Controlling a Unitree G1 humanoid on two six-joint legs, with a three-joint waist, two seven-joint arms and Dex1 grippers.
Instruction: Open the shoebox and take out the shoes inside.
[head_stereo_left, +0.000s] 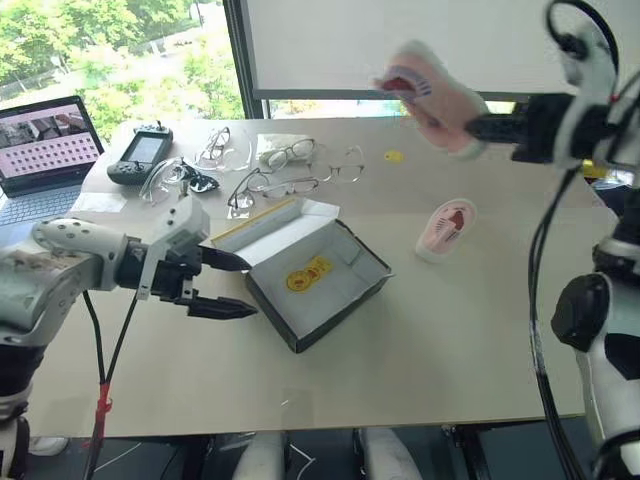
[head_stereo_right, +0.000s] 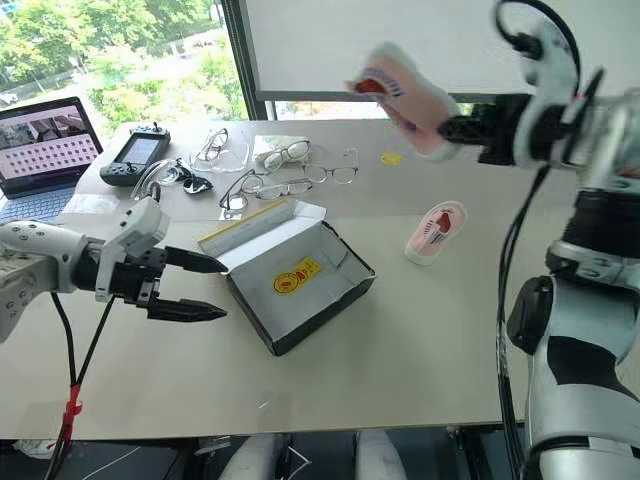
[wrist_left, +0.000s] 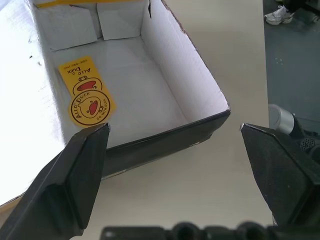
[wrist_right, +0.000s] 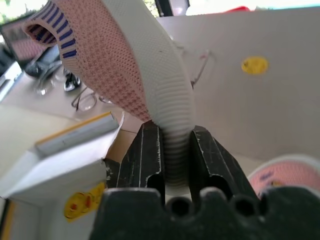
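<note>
The shoebox (head_stereo_left: 315, 280) lay open on the table (head_stereo_left: 450, 330), its white cardboard interior holding only a small yellow duck tag (wrist_left: 89, 97). The right pincer (wrist_right: 175, 150) was clamped on the ribbed white sole of one pink knit shoe (head_stereo_left: 432, 95), held in the air above the table's far right side. The other shoe (head_stereo_left: 446, 228) lay on the table below it, to the right of the box, toe toward the near edge, so any set-down spot was beside that shoe. The left pincer (head_stereo_left: 228, 285) hung fully open, empty, just beside the box's left end.
</note>
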